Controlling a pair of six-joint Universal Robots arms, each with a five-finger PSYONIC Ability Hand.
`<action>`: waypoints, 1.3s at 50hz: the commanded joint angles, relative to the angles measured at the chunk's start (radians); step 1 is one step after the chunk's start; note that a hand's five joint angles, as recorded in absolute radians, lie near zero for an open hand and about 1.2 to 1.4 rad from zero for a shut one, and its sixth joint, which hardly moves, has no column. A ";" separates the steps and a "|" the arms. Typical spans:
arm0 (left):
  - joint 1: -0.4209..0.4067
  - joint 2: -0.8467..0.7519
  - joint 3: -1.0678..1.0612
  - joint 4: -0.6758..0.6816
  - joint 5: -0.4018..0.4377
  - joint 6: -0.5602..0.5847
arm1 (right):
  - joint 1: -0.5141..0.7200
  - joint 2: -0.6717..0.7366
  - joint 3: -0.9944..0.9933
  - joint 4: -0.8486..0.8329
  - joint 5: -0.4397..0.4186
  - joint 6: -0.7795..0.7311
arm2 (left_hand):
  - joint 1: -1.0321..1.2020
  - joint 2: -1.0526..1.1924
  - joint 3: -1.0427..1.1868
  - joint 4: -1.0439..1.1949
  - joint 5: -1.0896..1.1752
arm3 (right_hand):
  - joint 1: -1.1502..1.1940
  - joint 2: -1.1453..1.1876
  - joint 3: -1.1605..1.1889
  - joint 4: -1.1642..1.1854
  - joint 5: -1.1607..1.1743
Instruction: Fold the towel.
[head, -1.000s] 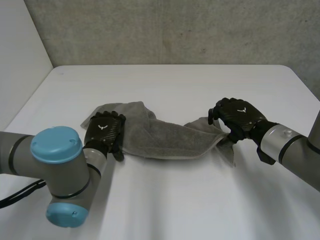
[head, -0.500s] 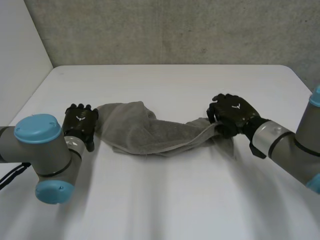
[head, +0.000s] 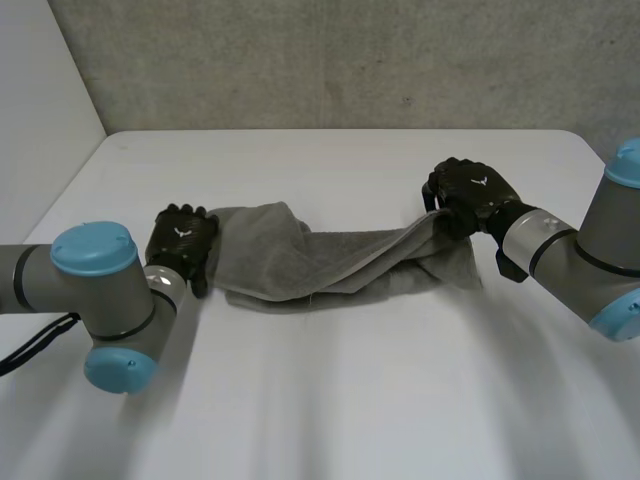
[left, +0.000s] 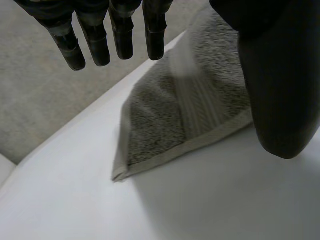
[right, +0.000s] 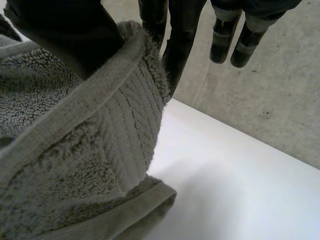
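A grey towel (head: 330, 262) lies bunched in a long strip across the middle of the white table (head: 350, 400). My left hand (head: 181, 241) rests at the towel's left end, fingers (left: 95, 42) straight and apart from the thumb, with a towel corner (left: 150, 150) flat on the table under them. My right hand (head: 470, 198) is at the towel's right end. Its thumb (right: 65, 35) pinches the hemmed edge (right: 115, 80) against the fingers and holds that end off the table, while the rest of the towel (right: 60, 200) sags below.
A grey wall (head: 330, 60) stands behind the table's far edge. My left arm's elbow (head: 100, 300) sits at the front left and my right arm (head: 600, 260) at the right edge. Bare table lies in front of the towel.
My right hand closed on the towel's right end and drew it toward the far side, stretching the strip. My left hand slid off the cloth to the left and came back to its edge.
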 joint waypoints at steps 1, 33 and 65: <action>-0.016 0.002 -0.005 -0.022 0.014 -0.006 | -0.001 0.033 -0.056 0.003 0.023 0.050 | -0.087 -0.059 -0.044 -0.052 -0.046 | 0.078 0.102 -0.006 -0.007 0.070; -0.040 -0.046 0.161 -0.026 0.014 -0.150 | -0.006 0.006 -0.076 0.210 -0.031 -0.035 | 1.131 1.159 -0.044 -0.052 1.172 | 0.078 0.102 -0.006 -0.007 0.070; 0.033 0.169 0.602 0.020 0.074 -0.020 | 0.045 -0.199 -0.523 -0.089 0.192 -0.118 | 1.131 1.159 -0.044 -0.052 1.172 | 0.078 0.102 -0.006 -0.007 0.070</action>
